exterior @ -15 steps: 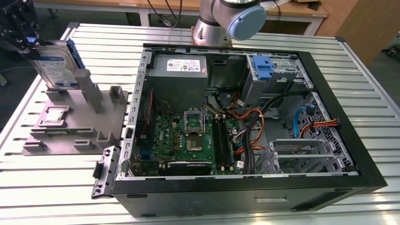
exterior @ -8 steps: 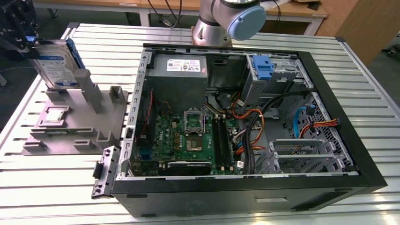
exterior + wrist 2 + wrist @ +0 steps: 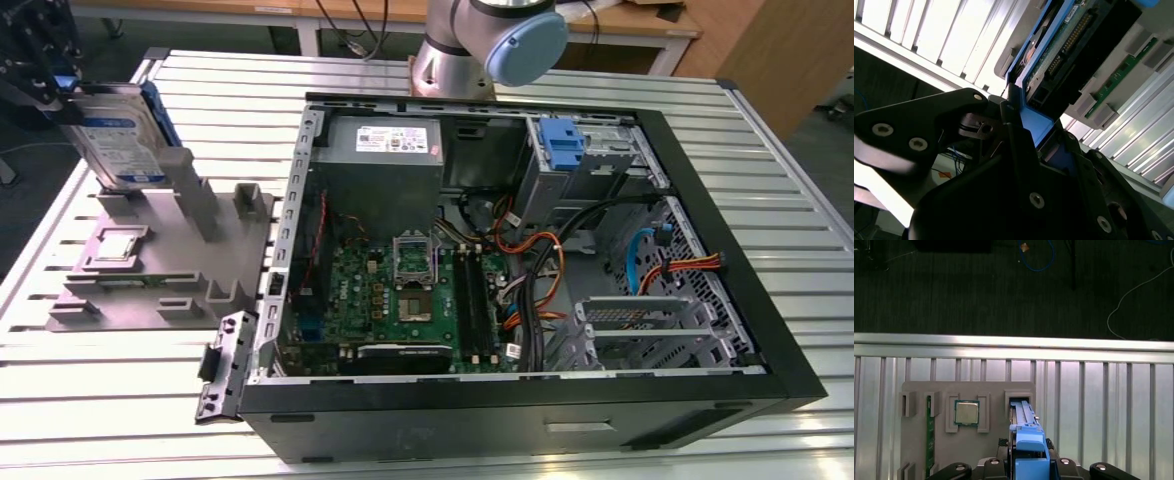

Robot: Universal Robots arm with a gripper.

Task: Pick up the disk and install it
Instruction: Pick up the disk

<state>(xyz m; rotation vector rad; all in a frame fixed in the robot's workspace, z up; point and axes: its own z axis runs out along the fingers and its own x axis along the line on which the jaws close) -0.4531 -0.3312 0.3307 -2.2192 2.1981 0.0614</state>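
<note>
The disk (image 3: 118, 140) stands upright on its edge at the exterior view's far left, just over the tall slot of the grey fixture (image 3: 134, 270). It is silver-grey with a white-and-blue label and blue side rails. My gripper (image 3: 74, 95) is shut on its upper end. In the second wrist view the dark fingers (image 3: 1014, 130) clamp the blue rail, and the disk's (image 3: 1074, 45) circuit-board side faces the camera. In the first wrist view the disk's blue rail (image 3: 1029, 440) runs from my gripper (image 3: 1029, 465) toward the fixture's slot (image 3: 1019, 402).
The open computer case (image 3: 787, 330) lies on the slatted table at the exterior view's right, with a blue bracket (image 3: 561, 140) in its drive bay, a power supply (image 3: 387, 140) and orange cables. The fixture also holds a processor (image 3: 966, 412) and a memory stick (image 3: 930, 435). The arm's base (image 3: 481, 40) stands behind the case.
</note>
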